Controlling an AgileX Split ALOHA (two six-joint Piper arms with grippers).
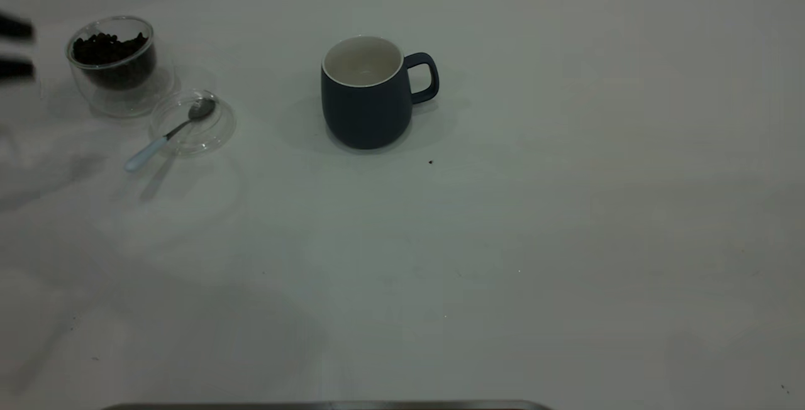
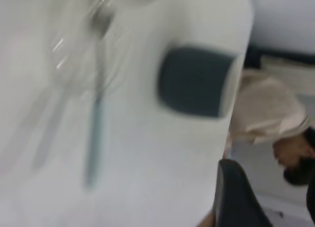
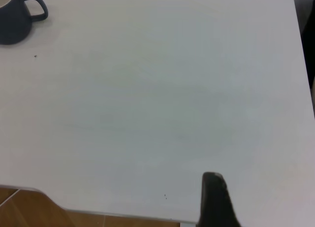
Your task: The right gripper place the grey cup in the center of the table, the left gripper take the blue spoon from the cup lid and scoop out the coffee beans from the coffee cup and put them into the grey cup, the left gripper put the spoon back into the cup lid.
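The big white desk is holding everything, and most of it is bare — lots of open room on the right side and at the front.

The grey cup is standing upright near the middle of the desk, a bit toward the back, with its handle pointing to the right. It is looking empty inside, so I think the first job is done and the scooping is not started yet.

Far off to the left, close to the desk's left edge, the coffee cup is sitting with the coffee beans heaped inside it. Just beside it, toward the front, the cup lid is lying flat. The blue spoon is resting in the lid — bowl inside, handle sticking out over the rim toward the front left.

The left hand is showing as two dark bars at the left edge, with a gap between them, so it is looking spread apart and holding nothing. It is near the coffee cup, so it should be careful not to bump it.

The right hand is waiting over the desk's right side, well away from the cup; it is partly apart.
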